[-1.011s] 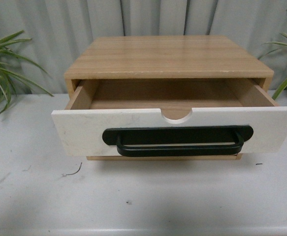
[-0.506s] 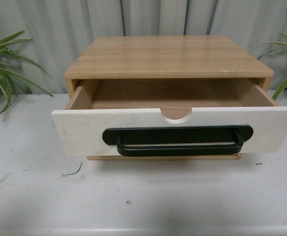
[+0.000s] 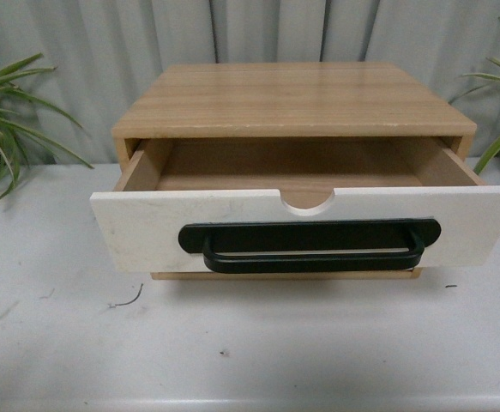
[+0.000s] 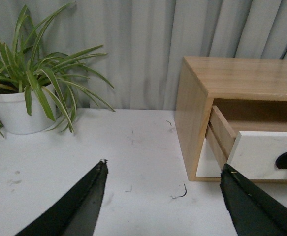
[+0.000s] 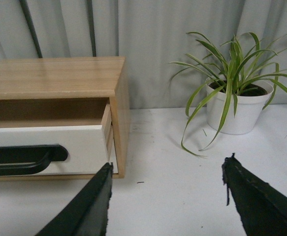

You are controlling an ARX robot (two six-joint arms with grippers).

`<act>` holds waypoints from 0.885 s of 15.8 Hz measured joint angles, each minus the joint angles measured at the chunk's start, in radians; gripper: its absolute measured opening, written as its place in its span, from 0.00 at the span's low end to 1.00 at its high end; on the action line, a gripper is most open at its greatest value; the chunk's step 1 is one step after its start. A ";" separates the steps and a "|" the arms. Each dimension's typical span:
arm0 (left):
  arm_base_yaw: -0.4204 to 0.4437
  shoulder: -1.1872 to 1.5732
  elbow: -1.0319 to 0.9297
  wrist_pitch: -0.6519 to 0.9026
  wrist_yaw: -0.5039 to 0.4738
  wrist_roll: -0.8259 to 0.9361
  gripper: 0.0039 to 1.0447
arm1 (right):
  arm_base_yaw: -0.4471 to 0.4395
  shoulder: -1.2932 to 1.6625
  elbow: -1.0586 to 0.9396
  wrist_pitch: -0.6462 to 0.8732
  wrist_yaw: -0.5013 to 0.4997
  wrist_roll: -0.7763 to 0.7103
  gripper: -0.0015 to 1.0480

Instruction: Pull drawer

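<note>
The drawer has a white front, a long black bar handle and a semicircular notch in its upper edge. It stands pulled out of the light wood cabinet, its inside bare. Neither arm shows in the front view. My left gripper is open above the table, left of the cabinet, holding nothing; the drawer's corner shows beside one finger. My right gripper is open to the right of the cabinet, holding nothing, with the drawer and handle nearby.
A potted plant in a white pot stands left of the cabinet, another to its right. The white table carries small dark specks. Grey curtain hangs behind.
</note>
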 joint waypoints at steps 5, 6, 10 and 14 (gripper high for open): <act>0.000 0.000 0.000 0.000 0.000 0.002 0.93 | 0.000 0.000 0.000 0.000 0.000 0.000 0.93; 0.000 0.000 0.000 0.000 0.000 0.003 0.94 | 0.000 0.000 0.000 0.000 0.000 0.001 0.93; 0.000 0.000 0.000 0.000 0.000 0.003 0.94 | 0.000 0.000 0.000 0.000 0.000 0.000 0.94; 0.000 0.000 0.000 0.000 0.000 0.003 0.94 | 0.000 0.000 0.000 0.000 0.000 0.000 0.94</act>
